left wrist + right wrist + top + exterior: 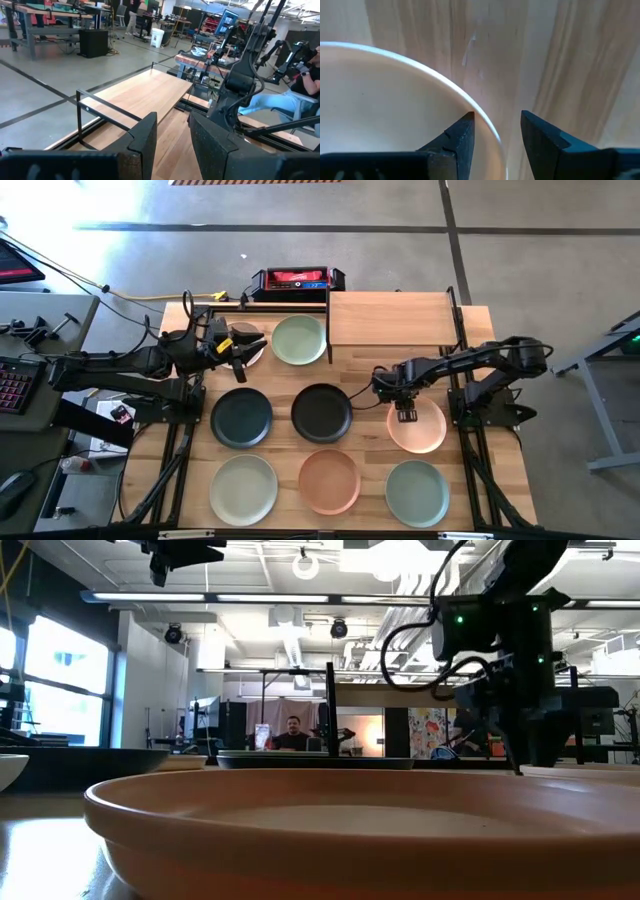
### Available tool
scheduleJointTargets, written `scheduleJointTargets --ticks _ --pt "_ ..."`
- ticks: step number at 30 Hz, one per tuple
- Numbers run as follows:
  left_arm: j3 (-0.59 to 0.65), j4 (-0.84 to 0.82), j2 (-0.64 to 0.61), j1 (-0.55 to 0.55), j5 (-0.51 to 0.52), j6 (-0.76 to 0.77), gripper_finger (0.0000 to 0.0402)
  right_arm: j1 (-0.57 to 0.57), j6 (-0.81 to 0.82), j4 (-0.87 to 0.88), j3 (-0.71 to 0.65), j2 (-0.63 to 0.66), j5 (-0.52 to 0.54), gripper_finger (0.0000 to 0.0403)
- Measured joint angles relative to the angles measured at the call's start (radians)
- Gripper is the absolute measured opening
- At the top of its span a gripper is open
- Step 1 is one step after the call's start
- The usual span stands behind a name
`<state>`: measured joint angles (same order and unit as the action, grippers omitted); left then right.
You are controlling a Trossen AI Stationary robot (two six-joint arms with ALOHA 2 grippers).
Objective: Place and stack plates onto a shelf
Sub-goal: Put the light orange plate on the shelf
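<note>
Now the right gripper (pixel 405 416), jaws narrowly open, straddles the round matte peach plate's (pixel 425 432) rim.

The shelf (pixel 390 319) stood at the table's (pixel 500 370) far edge, right of centre. Left of it lay a plate (pixel 299 339), and further left another (pixel 250 345), under the left gripper (pixel 238 346). The middle row held three plates, the rightmost (pixel 418 428) under the right gripper (pixel 405 414), whose fingers straddled its rim. Three more lay along the near edge.
</note>
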<state>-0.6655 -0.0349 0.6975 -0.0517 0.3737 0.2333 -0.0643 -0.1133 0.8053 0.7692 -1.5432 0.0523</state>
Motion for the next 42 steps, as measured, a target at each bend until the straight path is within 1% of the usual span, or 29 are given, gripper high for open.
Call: scheduleJointTargets --ticks 6,9,12,19,20,28,36,42 --pt "0.000 -0.009 0.000 0.000 0.000 0.000 0.0105 0.000 -0.003 -0.004 0.004 -0.030 -0.003 0.0140" --pt "0.000 -0.020 0.000 0.000 0.000 0.000 0.0105 0.000 0.000 -0.005 0.004 -0.030 -0.005 0.0130" --pt "0.000 -0.029 0.000 0.000 0.000 0.001 0.0105 0.000 0.003 -0.004 0.004 -0.031 -0.014 0.0104" --pt "0.000 -0.030 0.000 0.000 0.000 0.001 0.0105 0.000 0.008 0.005 0.002 -0.032 -0.045 0.0015" --pt "0.000 -0.030 0.000 0.000 0.000 0.000 0.0105 -0.001 0.008 0.009 0.002 -0.032 -0.048 0.0009" --pt "0.000 -0.029 0.000 0.000 0.000 0.001 0.0105 0.000 0.003 0.028 -0.001 -0.008 -0.069 0.0002" --pt "0.000 -0.029 0.000 0.000 0.000 0.002 0.0105 -0.008 0.055 0.057 -0.003 0.104 -0.098 0.0000" --pt "0.000 -0.028 0.000 0.000 0.002 0.002 0.0105 -0.008 0.118 0.106 -0.002 0.186 -0.083 0.0001"
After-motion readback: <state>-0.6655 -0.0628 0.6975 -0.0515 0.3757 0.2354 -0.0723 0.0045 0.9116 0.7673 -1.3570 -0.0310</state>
